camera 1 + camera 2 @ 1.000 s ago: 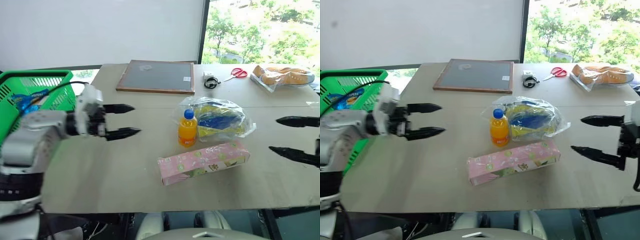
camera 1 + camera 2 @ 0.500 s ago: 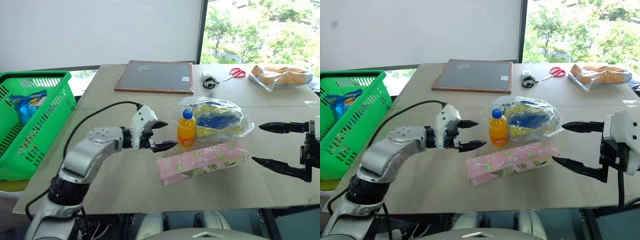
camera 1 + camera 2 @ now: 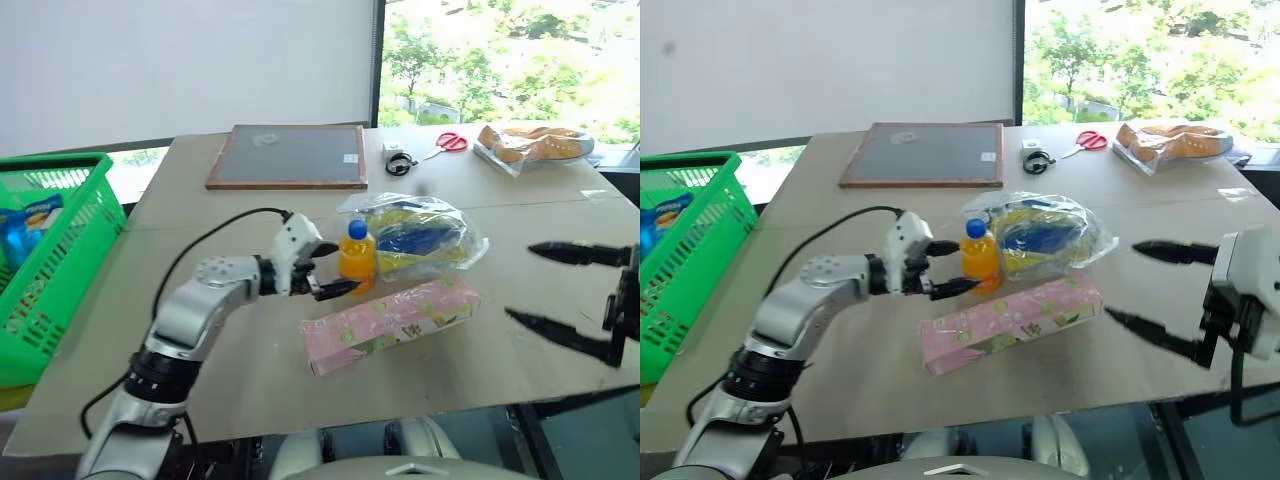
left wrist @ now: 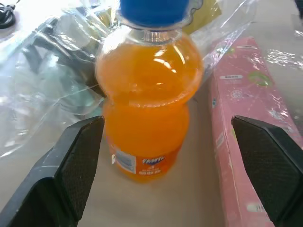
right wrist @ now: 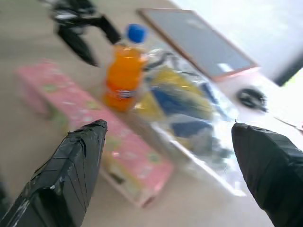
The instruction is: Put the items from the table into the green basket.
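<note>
Orange-drink bottle (image 3: 356,259) is standing upright on the worktop (image 3: 230,340), blue cap up; taking it as the landmark.

Left gripper (image 3: 332,269) is reaching in level from the bottle's left side, fingers (image 4: 71,175) spread wide and sitting either side of the bottle's lower body, with a gap showing on both sides in the left wrist view.

Pink box (image 3: 390,322) with green-yellow dots is lying flat just in front of the bottle, running off to its right.

Clear bag of blue-and-yellow packets (image 3: 420,233) is resting just behind and right of the bottle, crinkled film touching it.

Right gripper (image 3: 1152,287) is hovering well to the bottle's right, past the box end, fingers (image 5: 71,170) wide apart and holding nothing.

Green basket (image 3: 55,265) is sitting far left of the bottle, off the worktop edge, a blue packet (image 3: 22,226) already lying inside.
</note>
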Robot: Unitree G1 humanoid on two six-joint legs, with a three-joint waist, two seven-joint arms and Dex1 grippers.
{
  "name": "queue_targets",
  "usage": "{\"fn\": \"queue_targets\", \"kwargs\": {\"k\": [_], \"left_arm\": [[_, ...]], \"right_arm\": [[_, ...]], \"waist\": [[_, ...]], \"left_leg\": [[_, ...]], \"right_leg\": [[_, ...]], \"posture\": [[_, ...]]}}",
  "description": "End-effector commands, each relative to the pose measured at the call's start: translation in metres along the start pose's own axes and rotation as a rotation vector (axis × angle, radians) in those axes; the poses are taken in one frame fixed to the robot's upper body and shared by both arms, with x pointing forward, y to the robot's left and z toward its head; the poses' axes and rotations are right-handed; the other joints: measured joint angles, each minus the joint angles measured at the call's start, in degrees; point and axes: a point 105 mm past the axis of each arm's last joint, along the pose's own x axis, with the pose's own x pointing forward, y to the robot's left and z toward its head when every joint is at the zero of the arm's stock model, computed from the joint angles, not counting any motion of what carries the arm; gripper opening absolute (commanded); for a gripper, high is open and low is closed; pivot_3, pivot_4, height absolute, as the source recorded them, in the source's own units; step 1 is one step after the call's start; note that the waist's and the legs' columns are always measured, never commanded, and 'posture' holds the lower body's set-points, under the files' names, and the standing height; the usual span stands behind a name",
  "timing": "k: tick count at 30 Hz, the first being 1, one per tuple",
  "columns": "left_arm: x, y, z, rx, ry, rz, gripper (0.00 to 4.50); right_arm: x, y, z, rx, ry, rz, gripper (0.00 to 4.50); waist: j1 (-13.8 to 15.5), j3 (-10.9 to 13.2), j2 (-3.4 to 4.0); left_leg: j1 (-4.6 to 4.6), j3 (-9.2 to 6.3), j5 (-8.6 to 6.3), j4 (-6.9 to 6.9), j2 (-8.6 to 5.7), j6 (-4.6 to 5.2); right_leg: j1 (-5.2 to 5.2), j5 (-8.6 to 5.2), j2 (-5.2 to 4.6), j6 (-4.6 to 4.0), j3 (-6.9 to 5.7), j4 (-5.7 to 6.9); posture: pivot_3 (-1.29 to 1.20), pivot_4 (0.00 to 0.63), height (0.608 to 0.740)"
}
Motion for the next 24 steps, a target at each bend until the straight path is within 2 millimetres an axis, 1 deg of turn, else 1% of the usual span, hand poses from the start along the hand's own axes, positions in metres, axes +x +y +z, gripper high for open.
{"fn": "queue_targets", "kwargs": {"k": [1,2,4,7,9,11,13,16,17,19,20,22,24], "left_arm": [[-0.011,-0.016,0.012,0.033,-0.038,-0.117,4.45],[-0.014,-0.02,0.013,0.028,-0.042,-0.14,4.45],[-0.023,-0.027,0.014,0.037,-0.046,-0.163,4.45],[-0.039,-0.03,0.011,0.054,-0.017,-0.14,4.45],[-0.048,-0.031,0.012,0.065,-0.013,-0.119,4.45],[-0.056,-0.034,0.017,0.074,-0.022,-0.092,4.45],[-0.06,-0.038,0.022,0.081,-0.038,-0.068,4.45],[-0.062,-0.045,0.025,0.078,-0.05,-0.038,4.45],[-0.063,-0.048,0.024,0.076,-0.051,-0.031,4.45],[-0.063,-0.052,0.023,0.068,-0.05,-0.016,4.45],[-0.063,-0.053,0.023,0.065,-0.05,-0.008,4.45],[-0.064,-0.056,0.022,0.063,-0.047,0.007,4.45],[-0.065,-0.057,0.022,0.059,-0.055,0.026,4.45]], "right_arm": [[0.026,-0.016,-0.007,0.028,0.049,0.003,4.5],[0.035,-0.023,-0.01,-0.007,0.068,-0.001,4.5],[0.053,-0.03,-0.013,-0.078,0.09,0.022,4.5],[0.078,-0.039,-0.016,-0.175,0.113,0.067,4.5],[0.091,-0.047,-0.024,-0.256,0.169,0.08,4.5],[0.1,-0.044,-0.039,-0.281,0.242,0.175,4.5],[0.115,-0.053,-0.046,-0.282,0.264,0.165,4.5],[0.137,-0.072,-0.058,-0.267,0.303,0.126,4.5],[0.145,-0.079,-0.061,-0.219,0.304,0.101,4.5],[0.158,-0.086,-0.069,-0.125,0.316,0.096,4.5],[0.161,-0.087,-0.074,-0.098,0.335,0.108,4.5],[0.162,-0.092,-0.095,-0.128,0.454,0.13,4.5],[0.162,-0.096,-0.11,-0.118,0.52,0.136,4.5]], "waist": [[-0.72,-0.01,0.01],[-1.17,-0.01,0.01],[-1.52,0.0,-0.02],[-1.48,0.01,0.0],[-0.97,0.02,0.01],[0.15,0.04,0.03],[1.72,0.05,-0.01],[3.79,0.06,0.0],[4.44,0.06,0.0],[5.85,0.06,-0.01],[6.82,0.06,-0.01],[7.85,0.06,-0.01],[9.17,0.06,-0.01]], "left_leg": [[0.0,0.01,0.0,0.0,0.0,0.0],[-0.02,-0.01,0.0,-0.01,-0.01,0.0],[-0.06,0.0,0.0,-0.01,-0.02,0.01],[-0.08,-0.02,0.0,-0.07,-0.01,0.01],[-0.06,-0.06,0.0,-0.11,0.0,0.0],[-0.05,-0.07,0.0,-0.11,0.01,0.0],[-0.07,-0.07,0.0,-0.11,0.01,0.0],[-0.07,-0.03,0.01,-0.08,0.0,0.0],[-0.05,-0.02,0.01,-0.06,0.0,-0.01],[-0.04,0.0,0.01,-0.06,-0.01,-0.02],[-0.04,-0.01,0.01,-0.06,-0.01,-0.02],[-0.08,-0.05,0.02,-0.07,-0.02,-0.03],[-0.09,-0.09,0.01,-0.09,-0.03,-0.03]], "right_leg": [[0.01,0.0,-0.01,0.0,0.02,0.0],[0.0,0.0,-0.02,0.0,0.0,-0.02],[-0.03,0.0,-0.06,0.0,0.02,-0.03],[-0.07,0.0,-0.05,0.0,0.02,-0.04],[-0.08,0.0,0.0,-0.01,0.0,-0.01],[-0.09,0.0,-0.01,-0.01,-0.02,0.01],[-0.1,0.0,-0.04,-0.01,-0.04,0.0],[-0.1,0.01,-0.09,-0.01,-0.03,0.01],[-0.1,0.02,-0.09,-0.01,-0.03,0.03],[-0.09,0.02,-0.1,-0.03,-0.02,0.07],[-0.1,0.02,-0.11,-0.04,-0.03,0.09],[-0.12,0.02,-0.12,-0.06,-0.08,0.11],[-0.12,0.02,-0.16,-0.09,-0.13,0.11]], "posture": [[-0.27,0.0,0.74],[-0.26,0.0,0.74],[-0.23,0.0,0.74],[-0.16,0.0,0.74],[-0.11,0.0,0.74],[-0.06,0.0,0.74],[-0.03,0.0,0.74],[0.02,0.0,0.74],[0.02,0.0,0.74],[0.05,0.0,0.74],[0.05,0.0,0.74],[0.09,0.0,0.74],[0.1,0.0,0.74]]}}
